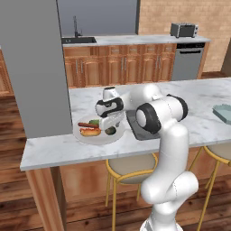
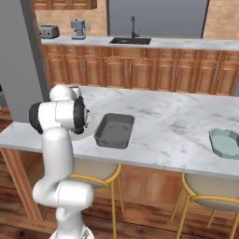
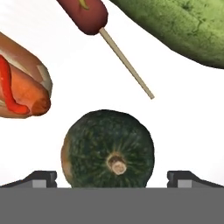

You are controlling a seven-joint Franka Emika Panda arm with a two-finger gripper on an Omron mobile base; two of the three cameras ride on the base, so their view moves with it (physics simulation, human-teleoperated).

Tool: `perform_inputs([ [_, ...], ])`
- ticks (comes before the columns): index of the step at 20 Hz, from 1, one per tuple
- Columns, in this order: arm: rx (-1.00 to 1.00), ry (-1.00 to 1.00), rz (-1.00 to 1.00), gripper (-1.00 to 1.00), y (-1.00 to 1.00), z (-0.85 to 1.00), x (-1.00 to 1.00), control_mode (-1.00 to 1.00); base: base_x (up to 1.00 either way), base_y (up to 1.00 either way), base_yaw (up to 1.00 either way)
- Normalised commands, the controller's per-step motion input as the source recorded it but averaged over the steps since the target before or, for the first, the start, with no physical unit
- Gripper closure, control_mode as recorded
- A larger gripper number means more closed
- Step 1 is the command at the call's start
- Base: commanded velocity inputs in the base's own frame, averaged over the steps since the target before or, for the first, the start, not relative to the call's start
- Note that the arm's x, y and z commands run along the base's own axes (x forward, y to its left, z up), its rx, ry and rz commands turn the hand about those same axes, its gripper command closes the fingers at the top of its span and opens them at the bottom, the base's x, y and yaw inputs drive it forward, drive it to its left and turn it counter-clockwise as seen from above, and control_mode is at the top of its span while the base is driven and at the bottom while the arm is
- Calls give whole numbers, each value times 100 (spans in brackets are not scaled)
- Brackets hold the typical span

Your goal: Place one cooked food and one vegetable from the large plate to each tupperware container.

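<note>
dark green squash (image 3: 108, 148) sits btwn open gripper (image 3: 112, 177) tips, on large plate (image 3: 183, 113).

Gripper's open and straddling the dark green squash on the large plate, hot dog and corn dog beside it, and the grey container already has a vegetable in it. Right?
Not quite: the grey container is empty, as the right base view shows. The rest holds: in the hand view the open gripper straddles the squash on the large plate, beside the hot dog and corn dog.

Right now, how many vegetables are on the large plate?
2 in the hand view: a dark green squash sits between the open gripper's fingertips, and a long green cucumber lies at the top right. The arm hides part of the large plate in the base views.
</note>
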Motion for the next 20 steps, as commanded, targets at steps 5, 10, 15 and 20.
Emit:
perform_inputs([
  [5,0,0,0,-100,3,-14,0,-100,0,0,0],
  [10,0,0,0,-100,3,-12,0,-100,0,0,0],
  [15,0,0,0,100,4,-10,0,-100,0,0,0],
  [20,0,0,0,100,1,-3,0,-100,0,0,0],
])
